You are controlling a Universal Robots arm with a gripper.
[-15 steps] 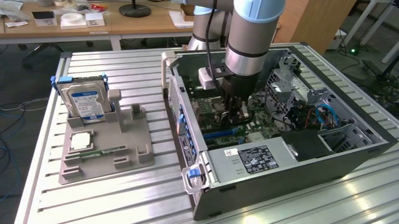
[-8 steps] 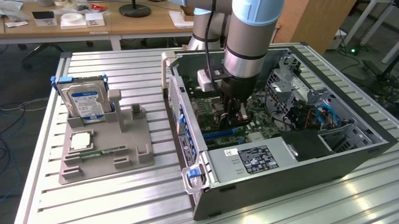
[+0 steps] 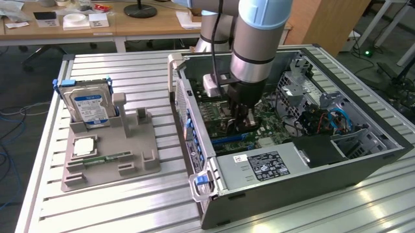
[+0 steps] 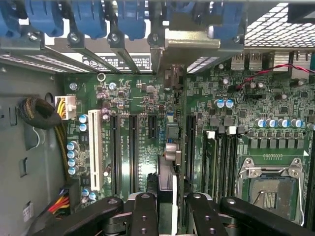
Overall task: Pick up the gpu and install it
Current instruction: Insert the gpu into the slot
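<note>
Looking into the open dark-grey computer case [image 3: 337,174], which lies on its side, we see the silver-and-blue robot arm [image 3: 259,29] reaching down inside, w/ its black two-finger claw [image 3: 243,121] low over the green motherboard [image 3: 275,127].

In the wrist view the claw [image 4: 166,209] is closed narrow on the gpu [image 4: 168,147], a thin dark-green circuit card seen edge-on. The black fingers [image 4: 144,211] press one on each flat side of it.

Key relation: the gpu is in the claw itself, not off to a side. Its long axis runs straight away from the claw toward the case's rear wall, approx. parallel to the long black expansion slots [image 4: 133,152] on the board. The card's silvery metal bracket [image 4: 197,42] is at the far end, up against the row of blue plastic latches [image 4: 88,14]. We can't tell whether the card's bottom edge has entered a slot, since the card hides that line.

On the exterior view's left, well apart from the claw, the ribbed aluminium tabletop [image 3: 129,68] carries a grey plastic holder [image 3: 139,150] w/ a silver hard drive w/ blue-white label [image 3: 91,107] and a small green memory stick [image 3: 107,158].
</note>
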